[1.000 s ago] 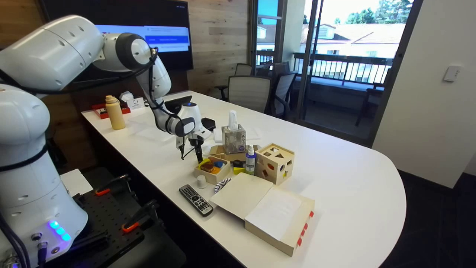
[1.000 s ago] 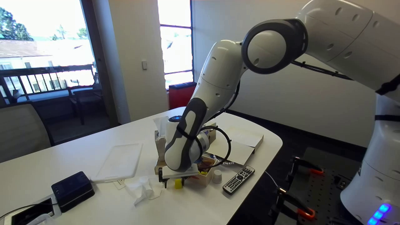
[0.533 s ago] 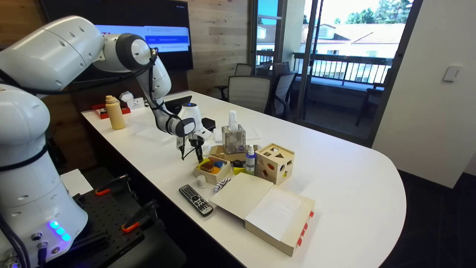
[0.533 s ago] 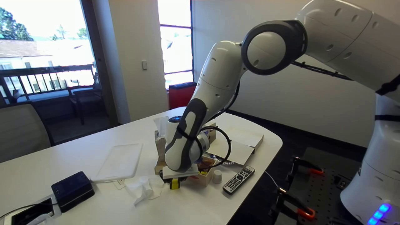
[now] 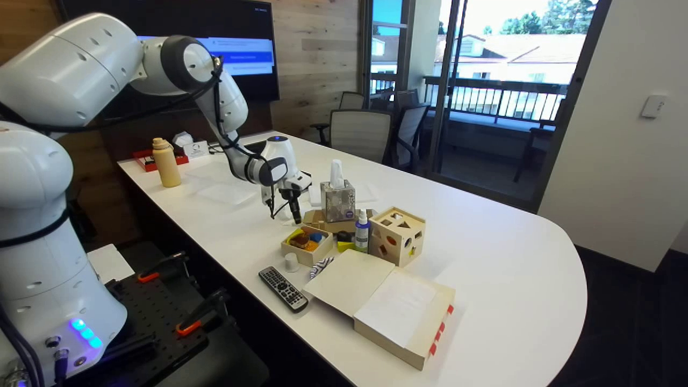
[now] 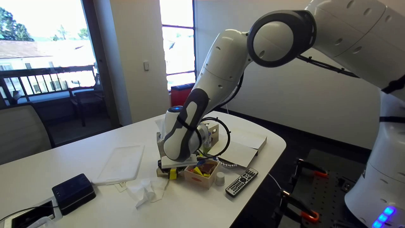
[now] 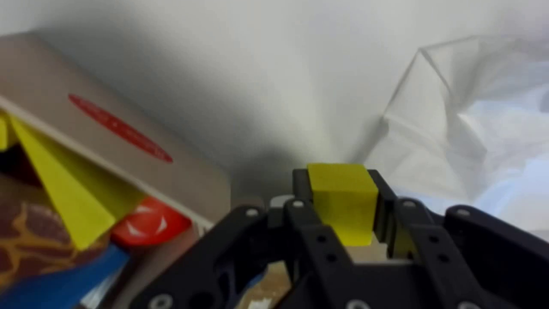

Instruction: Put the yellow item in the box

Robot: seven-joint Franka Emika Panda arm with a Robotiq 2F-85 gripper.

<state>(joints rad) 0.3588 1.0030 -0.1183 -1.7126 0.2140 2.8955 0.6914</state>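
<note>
the black two-jawed pincer (image 7: 342, 189) is holding a small yellow block (image 7: 343, 223), its jaws pressed to two opposite sides. a second ago those jaws stood apart around the block, and half a second ago they had drawn in on it, low by the white table (image 5: 484, 301). now the white robot arm (image 6: 218, 72) has risen, and block and pincer have come up together; the block seems to hang above the table, though its underside is hard to make out.

in an exterior view the pincer's tip, which earlier overlapped the edge of the open-topped light-wood tray (image 5: 320, 252), now shows above it. the light-wood cube box with shaped cut-out holes (image 5: 398, 244) stands where it stood, upright on the table just beside a purple spray bottle (image 5: 362, 234). the block is outside it, well apart. the tray, with a yellow wedge (image 7: 69, 196) and a glossy red piece (image 7: 151, 223) inside, has kept its place, as has the grey remote control (image 5: 283, 289) near a small white cup (image 5: 291, 262).
</note>
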